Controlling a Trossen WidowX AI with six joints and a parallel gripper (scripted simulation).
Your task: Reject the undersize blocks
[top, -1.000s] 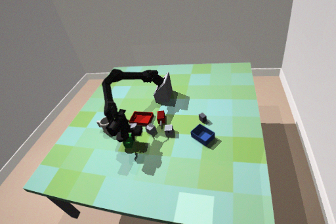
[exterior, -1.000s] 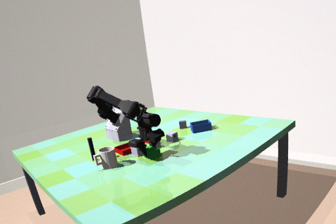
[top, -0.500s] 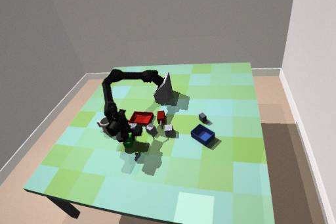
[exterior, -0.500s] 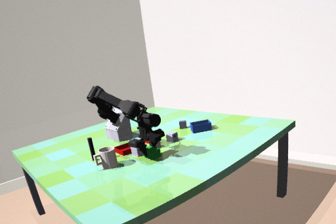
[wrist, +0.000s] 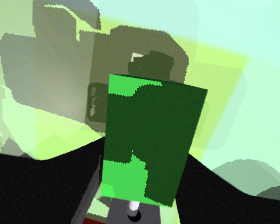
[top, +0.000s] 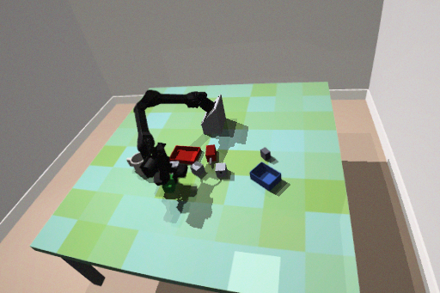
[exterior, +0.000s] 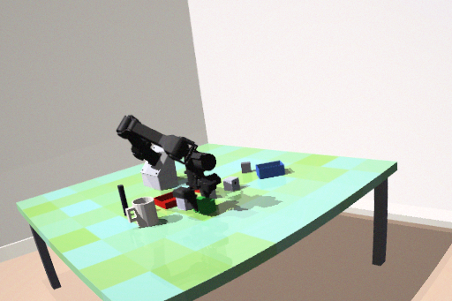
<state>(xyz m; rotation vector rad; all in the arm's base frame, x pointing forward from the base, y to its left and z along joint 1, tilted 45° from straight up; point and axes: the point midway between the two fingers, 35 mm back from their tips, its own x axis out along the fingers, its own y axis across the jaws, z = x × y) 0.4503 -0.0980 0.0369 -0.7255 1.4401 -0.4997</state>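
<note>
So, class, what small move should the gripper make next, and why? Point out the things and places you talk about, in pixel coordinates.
Probably ease the green gauge (top: 170, 184) (exterior: 206, 205) (wrist: 153, 135) straight toward the block (wrist: 122, 212): the gripper (wrist: 143, 141) grips it, and its pale pin points at the dark hole, with pin still showing.

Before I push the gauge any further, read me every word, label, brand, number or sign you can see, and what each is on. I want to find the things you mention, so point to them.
None readable: no lettering shows on the green gauge (top: 170, 185) (exterior: 206, 205) (wrist: 153, 135), red tray (top: 186, 155) (exterior: 164, 202) or mug (top: 137, 160) (exterior: 146, 213).
Any tiny markings on the blocks would be too small to read.
</note>
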